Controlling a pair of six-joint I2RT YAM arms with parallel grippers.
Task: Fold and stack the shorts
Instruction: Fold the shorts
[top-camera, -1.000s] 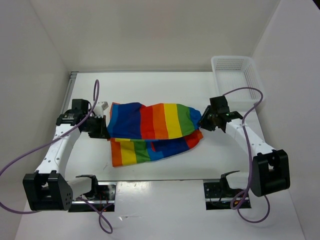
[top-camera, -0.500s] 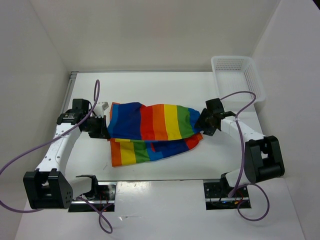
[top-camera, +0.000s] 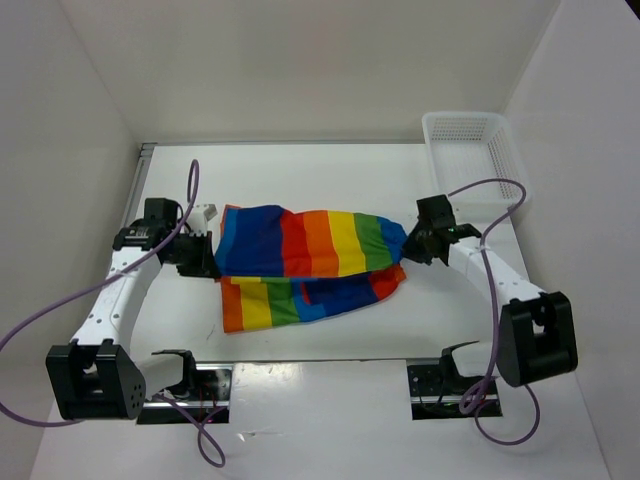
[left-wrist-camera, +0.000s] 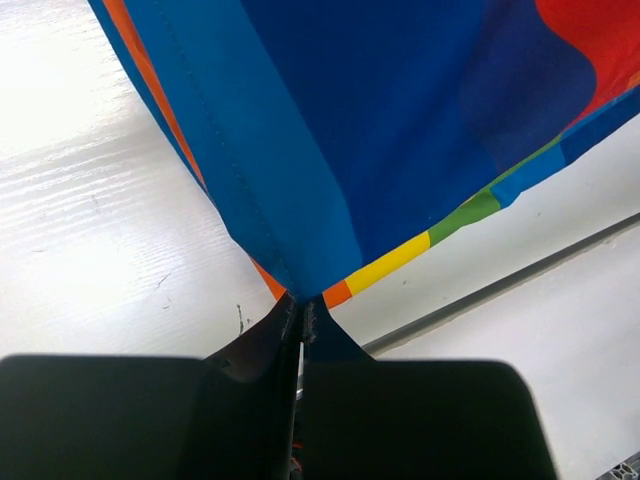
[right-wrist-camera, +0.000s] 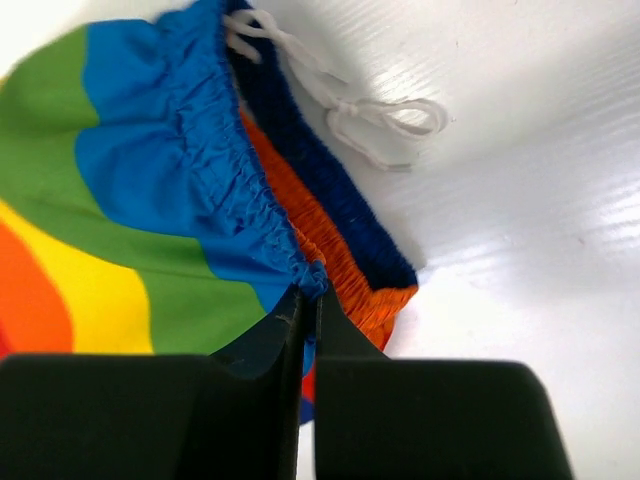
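Rainbow shorts taut | left hand pinching blue hem | right hand pinching waistband

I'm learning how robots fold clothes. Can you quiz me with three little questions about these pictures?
1. True or false: the soft rainbow-striped fabric shorts lie inside the white plastic mesh basket.
2. Which part of the shorts do the jaws of the right arm pinch? A) the gathered waistband B) the white drawstring C) nothing
3. Fill the gap: the jaws of the left arm are shut on a stripe coloured ____.

Key: 1 false; 2 A; 3 blue.
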